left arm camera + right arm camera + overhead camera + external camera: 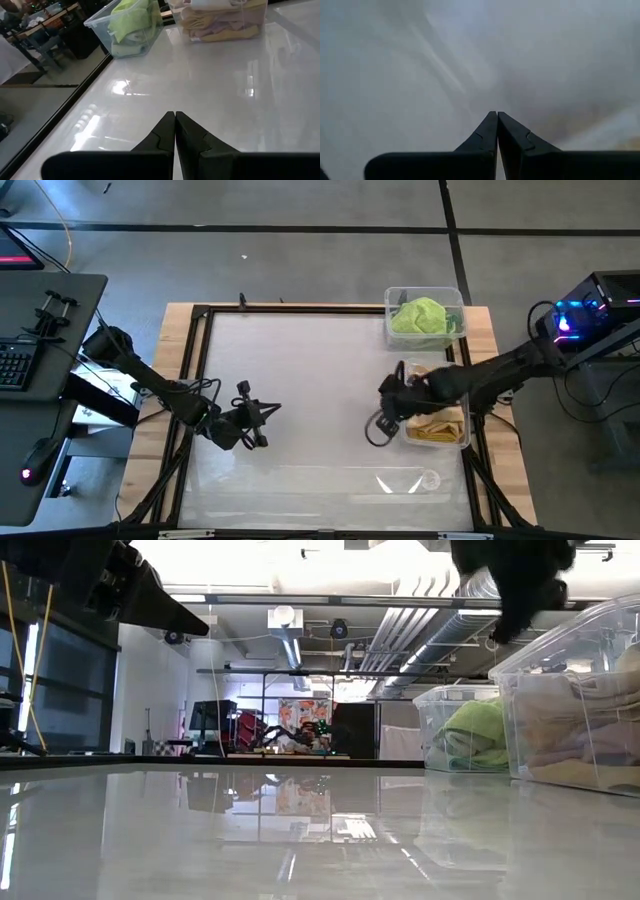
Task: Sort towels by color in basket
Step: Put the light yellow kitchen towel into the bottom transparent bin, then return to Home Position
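Note:
Two clear plastic bins stand at the table's right side. The far bin [425, 317] holds lime and pale green towels [131, 24]. The near bin [437, 420] holds yellow, pink and tan towels [220, 22]. My left gripper [175, 116] is shut over the table's left half, holding nothing. My right gripper [497, 116] is shut too, hovering above the table just left of the near bin, and holds nothing. No towel lies on the table.
The white tabletop [300, 380] is framed by a dark rail on a wooden border [175, 380]. A small clear object [428, 479] lies near the table's near edge. A desk with a keyboard [15, 365] stands beyond the left side.

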`<state>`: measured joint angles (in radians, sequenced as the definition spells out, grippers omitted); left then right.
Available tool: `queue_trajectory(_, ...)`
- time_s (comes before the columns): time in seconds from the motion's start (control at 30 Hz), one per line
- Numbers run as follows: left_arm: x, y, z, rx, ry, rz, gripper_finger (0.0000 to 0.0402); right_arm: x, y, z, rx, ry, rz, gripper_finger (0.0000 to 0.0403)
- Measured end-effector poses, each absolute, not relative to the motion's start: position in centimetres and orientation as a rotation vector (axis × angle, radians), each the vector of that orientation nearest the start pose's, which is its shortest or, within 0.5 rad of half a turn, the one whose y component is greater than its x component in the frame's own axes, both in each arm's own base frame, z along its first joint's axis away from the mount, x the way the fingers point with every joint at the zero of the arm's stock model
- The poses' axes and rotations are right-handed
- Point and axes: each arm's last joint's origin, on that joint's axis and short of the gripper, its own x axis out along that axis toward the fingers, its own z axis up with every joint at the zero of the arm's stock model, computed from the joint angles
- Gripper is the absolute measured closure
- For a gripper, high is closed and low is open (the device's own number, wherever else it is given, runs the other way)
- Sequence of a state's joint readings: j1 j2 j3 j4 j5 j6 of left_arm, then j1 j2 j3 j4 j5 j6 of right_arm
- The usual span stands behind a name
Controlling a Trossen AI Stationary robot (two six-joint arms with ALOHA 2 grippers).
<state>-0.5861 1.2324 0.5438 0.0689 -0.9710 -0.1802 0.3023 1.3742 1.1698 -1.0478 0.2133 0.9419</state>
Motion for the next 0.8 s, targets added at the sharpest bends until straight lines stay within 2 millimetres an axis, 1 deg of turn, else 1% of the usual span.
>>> queue_trajectory(0.07,20.4,-10.6,19.5,0.255,0.407,0.401,0.0401,24.0,6.4,27.1,0.528,1.260,-0.496,0.0396)
queue_trajectory(0.13,20.4,-10.6,19.4,0.252,0.409,0.393,0.0401,23.9,6.2,26.8,0.556,1.341,-0.492,0.0396)
queue_trajectory(0.2,20.4,-10.6,19.4,0.252,0.409,0.392,0.0401,23.6,6.3,26.8,0.572,1.383,-0.478,0.0396)
queue_trajectory(0.27,20.4,-10.6,19.4,0.251,0.409,0.391,0.0401,23.4,6.6,27.0,0.566,1.373,-0.461,0.0396)
queue_trajectory(0.33,20.4,-10.6,19.5,0.248,0.407,0.390,0.0401,23.0,7.0,27.5,0.556,1.325,-0.455,0.0396)
queue_trajectory(0.4,20.4,-10.6,19.5,0.249,0.408,0.390,0.0401,22.7,7.5,28.1,0.521,1.243,-0.445,0.0396)
queue_trajectory(0.5,20.4,-10.6,19.5,0.249,0.408,0.389,0.0401,22.1,8.4,28.9,0.435,1.132,-0.436,0.0396)
queue_trajectory(0.73,20.4,-10.6,19.5,0.249,0.408,0.388,0.0401,20.4,11.6,31.1,0.230,0.805,-0.366,0.0396)
queue_trajectory(0.8,20.4,-10.6,19.4,0.249,0.409,0.388,0.0401,19.7,12.3,31.2,0.171,0.723,-0.351,0.0396)
